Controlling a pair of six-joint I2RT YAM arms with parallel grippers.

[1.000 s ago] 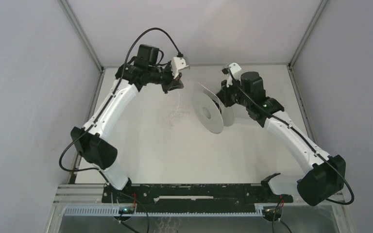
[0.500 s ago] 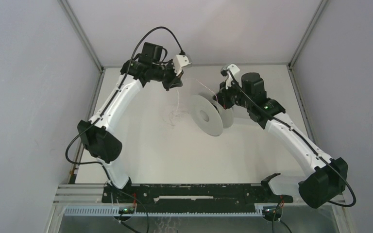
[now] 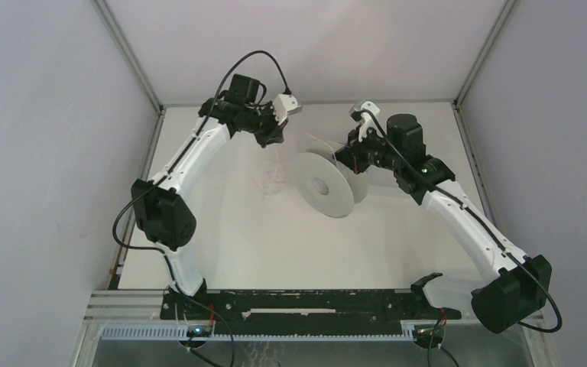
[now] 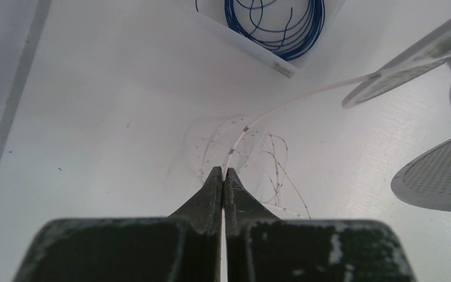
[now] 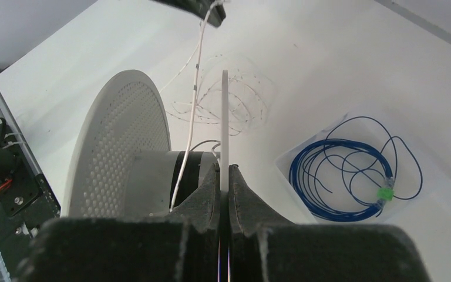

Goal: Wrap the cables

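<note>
1. The left fingers (image 4: pixel 223 176) are pressed together at their tips and pinch the very thin pale grey strand (image 4: pixel 296 100) above the white bench (image 4: pixel 94 117).
2. From that pinch the strand rises in a gentle curve toward the right. It reaches the rim of the farther flange of the white perforated plastic spool (image 4: pixel 440 176), as the left wrist view shows.
3. The rest of the strand lies in loose, faint loops on the bench below the left fingers. In the overhead view these loops (image 3: pixel 273 180) sit just left of the spool (image 3: pixel 325 186).
4. The right fingers (image 5: pixel 224 176) are closed on one thin flange of the spool, which shows edge-on between their tips. The other flange, full of small holes, stands to the left in the right wrist view.
5. The spool is on edge, its axle roughly level. Whether its lower rim touches the bench cannot be told.
6. In the right wrist view the strand climbs from the spool's hub, which carries a dark band, up between the flanges to the left fingers at the top of the view.
7. A coil of blue cable (image 5: pixel 340 176) with a small green tag lies in a shallow pale tray (image 5: pixel 279 161) on the bench. It is to the right of the spool in that view and apart from the loops.
8. From above, both arms reach over the far half of the bench. The left fingers (image 3: pixel 274 139) and the right fingers (image 3: pixel 349 157) are on opposite sides of the spool.
</note>
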